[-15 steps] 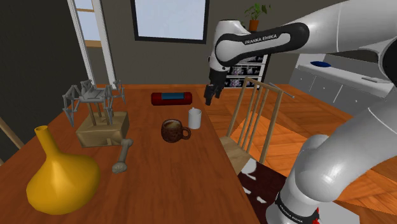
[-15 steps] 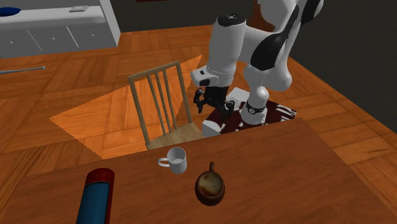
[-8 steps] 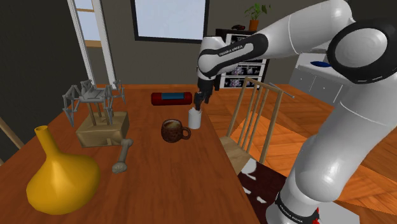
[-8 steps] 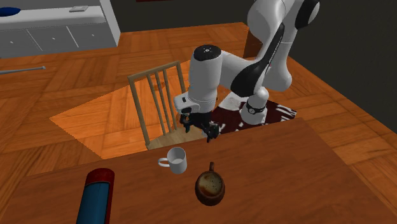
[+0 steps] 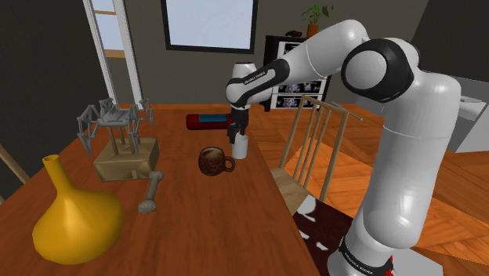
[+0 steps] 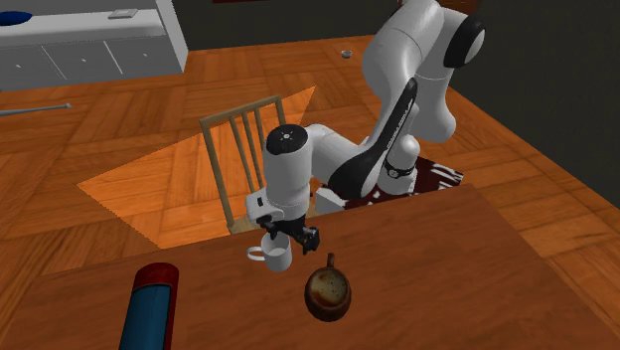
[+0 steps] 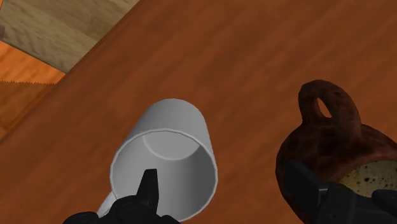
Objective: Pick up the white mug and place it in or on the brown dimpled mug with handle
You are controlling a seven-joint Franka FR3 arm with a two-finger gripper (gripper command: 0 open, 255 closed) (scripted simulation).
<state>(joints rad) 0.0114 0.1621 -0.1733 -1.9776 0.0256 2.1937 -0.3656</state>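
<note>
white mug [image 7: 168,137] upright beside brown mug [image 7: 316,147], speckled cream interior.

Shoulder and facing exterior views share the table [image 5: 223,223]; wrist looks down.

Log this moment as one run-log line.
pre-grasp | gripper open, one finger above white mug opening | white mug upright on table, unheld | brown mug beside it

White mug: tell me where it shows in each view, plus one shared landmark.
Shoulder view: white mug near the middle, just right of the brown mug.
Second exterior view: white mug low and centre-left, left of the brown mug.
Wrist view: white mug beside the brown mug, seen from above.
Shared landmark: the brown mug.
</note>
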